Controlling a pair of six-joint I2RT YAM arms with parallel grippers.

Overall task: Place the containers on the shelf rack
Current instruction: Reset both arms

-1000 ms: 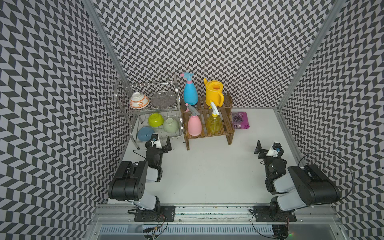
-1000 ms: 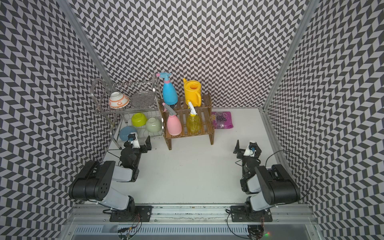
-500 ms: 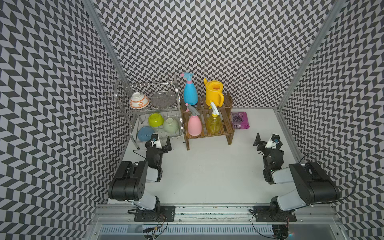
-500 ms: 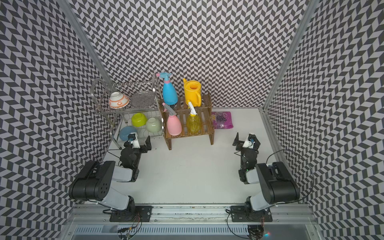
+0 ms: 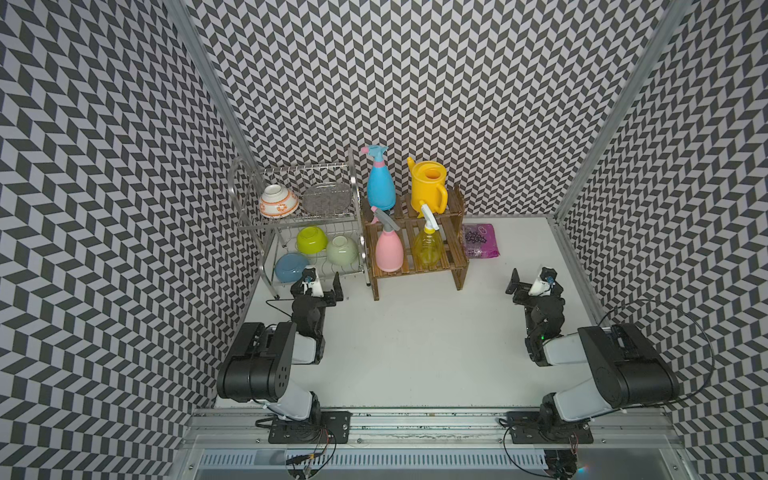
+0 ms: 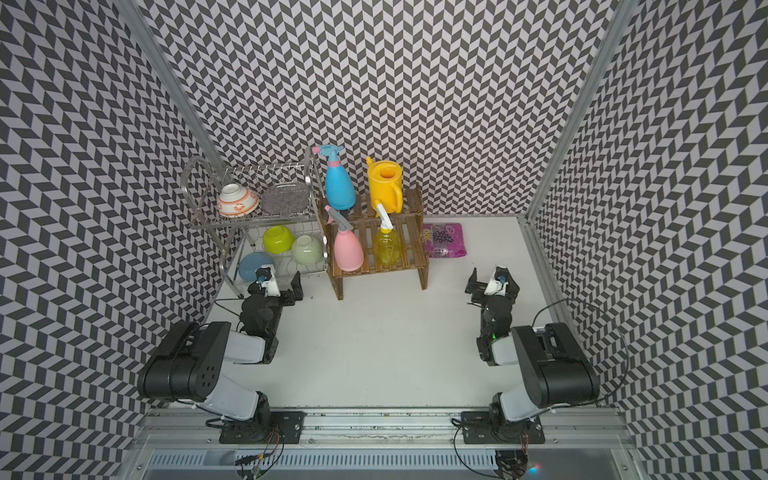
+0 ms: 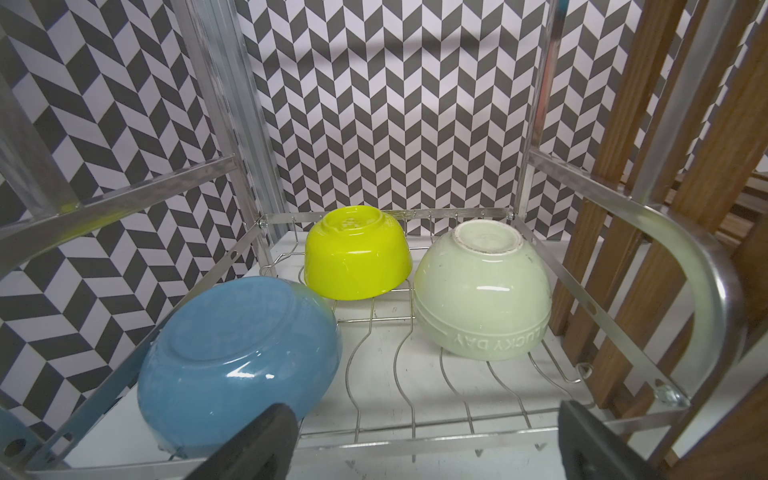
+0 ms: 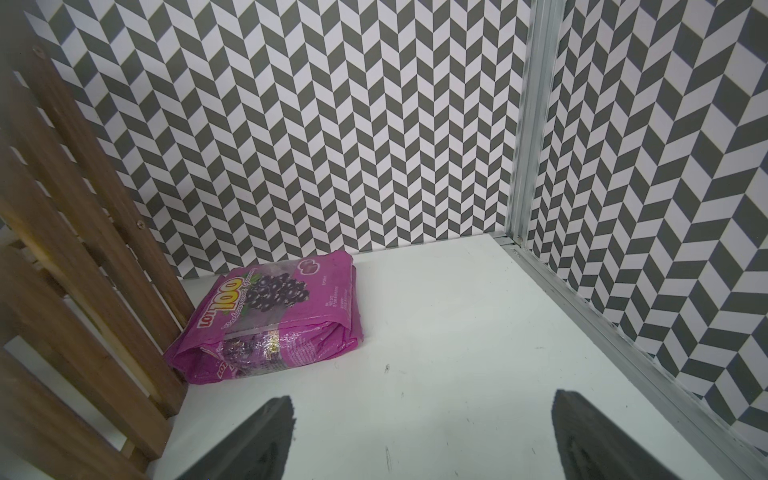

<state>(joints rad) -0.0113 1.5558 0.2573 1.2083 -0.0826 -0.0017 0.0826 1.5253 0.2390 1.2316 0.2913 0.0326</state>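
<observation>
Containers point(image 5: 389, 251) all seen upright on shelf rack point(image 5: 453, 251), well beyond left fingers point(image 7: 257, 444) and right fingers point(image 8: 257, 440), both spread apart, empty; light slick plastic, probably best gripped at necks.

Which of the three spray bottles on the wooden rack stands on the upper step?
The blue spray bottle, beside the yellow watering can; the pink bottle and the translucent yellow bottle stand on the lower step.

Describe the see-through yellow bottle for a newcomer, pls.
Find the brown wooden stepped rack at the back wall, beside the wire dish rack. Two spray bottles stand on its lower step. Pick the see-through yellow bottle with the white spray head, not the pink bottle beside it or the opaque yellow watering can above.
</observation>
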